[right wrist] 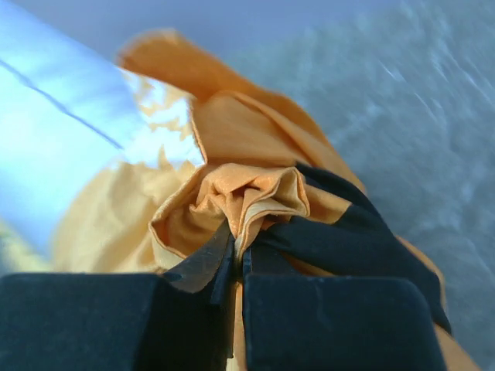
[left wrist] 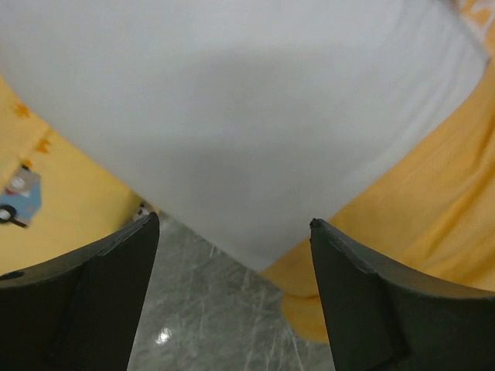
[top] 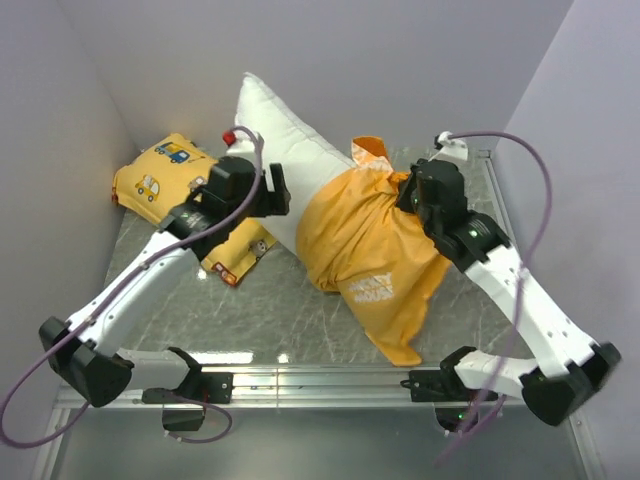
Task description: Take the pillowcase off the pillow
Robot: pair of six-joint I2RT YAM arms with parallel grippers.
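Note:
The white pillow (top: pixel 268 125) is tilted up off the table, its far end bare against the back wall. Its near end is inside the orange pillowcase (top: pixel 365 245), which has white lettering facing up. My left gripper (top: pixel 277 190) stands open at the bare pillow's near side, close to the pillowcase's edge. In the left wrist view its jaws (left wrist: pixel 232 224) are wide apart with the pillow (left wrist: pixel 247 116) just ahead and nothing between them; the pillowcase (left wrist: pixel 433 209) is to the right. My right gripper (right wrist: pixel 241 251) is shut on a bunched fold of the pillowcase (right wrist: pixel 247 193) at its far right part (top: pixel 405 192).
A smaller yellow pillow printed with cars (top: pixel 165 170) lies at the left wall, partly under my left arm. A small red object (top: pixel 229 136) shows beside the white pillow. Walls close in the left, back and right. The marble tabletop (top: pixel 280 310) is bare near the front rail.

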